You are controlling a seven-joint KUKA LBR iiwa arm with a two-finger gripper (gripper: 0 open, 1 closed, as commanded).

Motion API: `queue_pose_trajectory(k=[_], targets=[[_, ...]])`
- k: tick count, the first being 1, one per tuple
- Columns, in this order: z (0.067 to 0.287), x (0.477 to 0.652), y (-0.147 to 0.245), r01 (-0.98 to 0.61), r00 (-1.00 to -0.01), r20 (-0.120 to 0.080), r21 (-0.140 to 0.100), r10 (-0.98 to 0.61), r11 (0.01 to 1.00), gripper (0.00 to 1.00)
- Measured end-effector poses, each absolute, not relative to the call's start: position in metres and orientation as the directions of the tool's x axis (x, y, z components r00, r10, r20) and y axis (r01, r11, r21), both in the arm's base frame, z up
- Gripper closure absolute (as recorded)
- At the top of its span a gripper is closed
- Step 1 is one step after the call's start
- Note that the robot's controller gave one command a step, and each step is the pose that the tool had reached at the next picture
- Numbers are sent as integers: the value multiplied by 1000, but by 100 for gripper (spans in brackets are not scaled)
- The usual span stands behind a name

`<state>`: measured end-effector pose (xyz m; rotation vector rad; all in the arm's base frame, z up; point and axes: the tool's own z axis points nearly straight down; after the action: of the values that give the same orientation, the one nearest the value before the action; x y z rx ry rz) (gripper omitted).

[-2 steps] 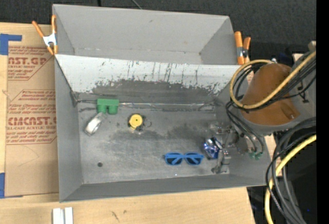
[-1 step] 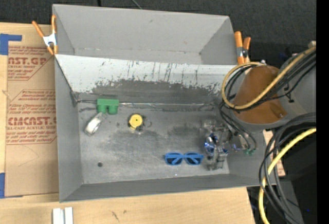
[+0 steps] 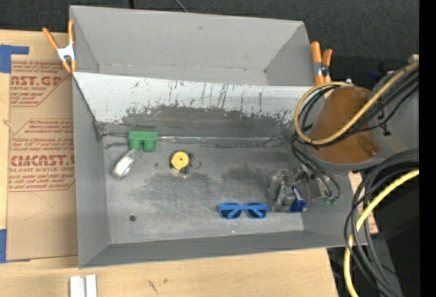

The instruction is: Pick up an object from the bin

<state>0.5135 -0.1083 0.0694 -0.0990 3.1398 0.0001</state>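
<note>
The blue glasses [image 3: 243,210] lie flat on the floor of the bin [image 3: 204,183], in its near right part, close to the near wall. They are a toy-like pair: two rounded lenses joined at a narrow bridge, in one bright blue, plastic-looking material. Their long side runs left to right.

The claw [image 3: 291,192] is low over the floor, just right of the glasses, with its metal parts near their right lens. Contact between the two cannot be confirmed. Whether the claw is open or closed cannot be told. A small blue part shows at its near side; what it belongs to is unclear.

The bin is grey sheet metal with sloped walls. Its floor is scuffed and streaked, most heavily along the far edge.

Well apart, in the far left part of the floor:
- a green block [image 3: 143,140], angular and matt;
- a silver cylinder [image 3: 123,166], short and tilted, just near of the block;
- a yellow disc [image 3: 179,161], small and round, right of the cylinder.

The arm [image 3: 402,118] enters from the right, with an orange cover [image 3: 344,127] and looped cables [image 3: 371,101].
</note>
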Motion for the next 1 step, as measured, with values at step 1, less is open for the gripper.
queue_pose_trajectory(k=[1], targets=[[207, 508, -106, -140, -990, -9, -3, -140, 990, 100]])
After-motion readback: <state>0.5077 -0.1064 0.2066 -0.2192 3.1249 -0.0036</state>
